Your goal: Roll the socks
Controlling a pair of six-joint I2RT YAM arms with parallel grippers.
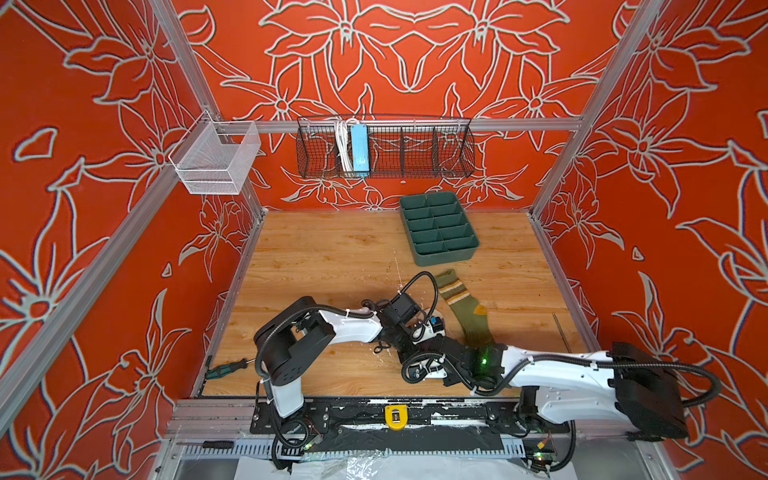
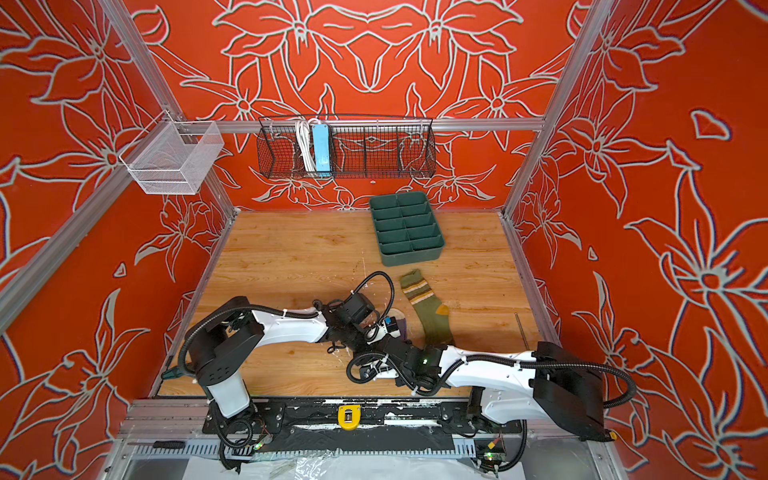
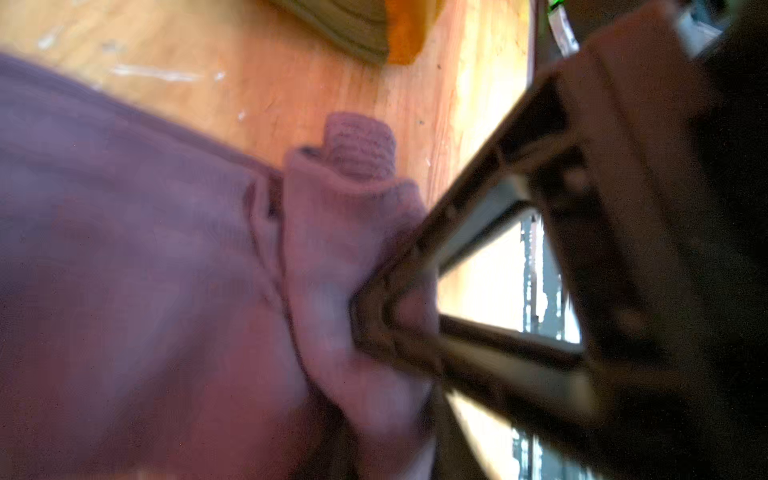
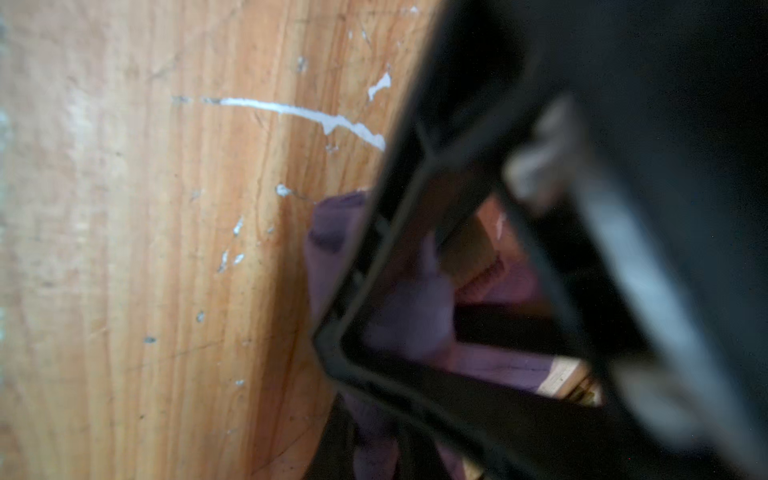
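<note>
Blurred left gripper (image 3: 360, 320) and right gripper (image 4: 332, 345) are touching purple sock (image 3: 166, 249); jaws apart or clamped, cannot tell. Olive sock (image 1: 469, 320) lying alongside.

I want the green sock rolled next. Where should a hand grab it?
Probably the striped cuff, from above at the far end: the sock lies flat, the cuff is free, and the toe hides under the right arm.

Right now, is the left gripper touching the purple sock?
Touching. The left wrist view shows the left gripper tips pressed into bunched purple sock fabric.
</note>
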